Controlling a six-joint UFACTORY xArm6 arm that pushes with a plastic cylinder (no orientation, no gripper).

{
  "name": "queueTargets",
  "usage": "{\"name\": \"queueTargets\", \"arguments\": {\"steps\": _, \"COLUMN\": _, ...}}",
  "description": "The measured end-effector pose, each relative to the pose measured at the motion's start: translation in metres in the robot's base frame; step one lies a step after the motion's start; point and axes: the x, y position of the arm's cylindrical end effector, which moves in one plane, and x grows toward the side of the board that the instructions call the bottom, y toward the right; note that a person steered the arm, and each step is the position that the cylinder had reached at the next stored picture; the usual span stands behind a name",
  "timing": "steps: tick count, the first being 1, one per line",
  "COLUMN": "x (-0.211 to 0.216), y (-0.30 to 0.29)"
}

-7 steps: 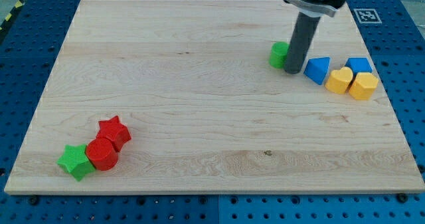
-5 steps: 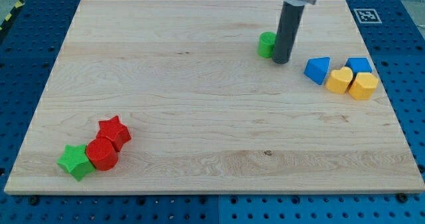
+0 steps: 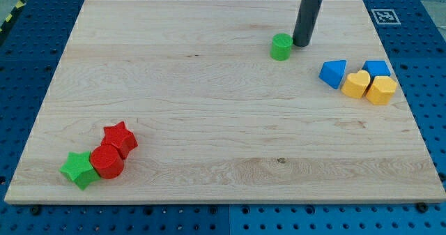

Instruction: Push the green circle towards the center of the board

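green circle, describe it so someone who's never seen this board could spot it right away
On the wooden board, look near the view's top edge, right of the middle. The green circle sits alone there, just left of and below my tip. It is a round block; the only other green block, the green star, lies at bottom left.

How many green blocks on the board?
2. The green circle sits near the view's top, just left of my tip; the green star lies at bottom left. None appear hidden.
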Motion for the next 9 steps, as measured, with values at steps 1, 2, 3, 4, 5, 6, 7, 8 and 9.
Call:
{"name": "queueTargets", "arguments": {"steps": 1, "x": 0.006, "y": -0.018}}
{"name": "queueTargets", "arguments": {"steps": 2, "x": 0.027, "y": -0.038}}
{"name": "queueTargets", "arguments": {"steps": 3, "x": 0.032, "y": -0.066}}
{"name": "queueTargets", "arguments": {"steps": 4, "x": 0.005, "y": -0.029}}
{"name": "queueTargets", "arguments": {"steps": 5, "x": -0.009, "y": 0.058}}
{"name": "queueTargets", "arguments": {"steps": 6, "x": 0.004, "y": 0.158}}
{"name": "queueTargets", "arguments": {"steps": 7, "x": 0.037, "y": 0.210}}
{"name": "queueTargets", "arguments": {"steps": 8, "x": 0.095, "y": 0.203}}
{"name": "queueTargets", "arguments": {"steps": 9, "x": 0.132, "y": 0.194}}
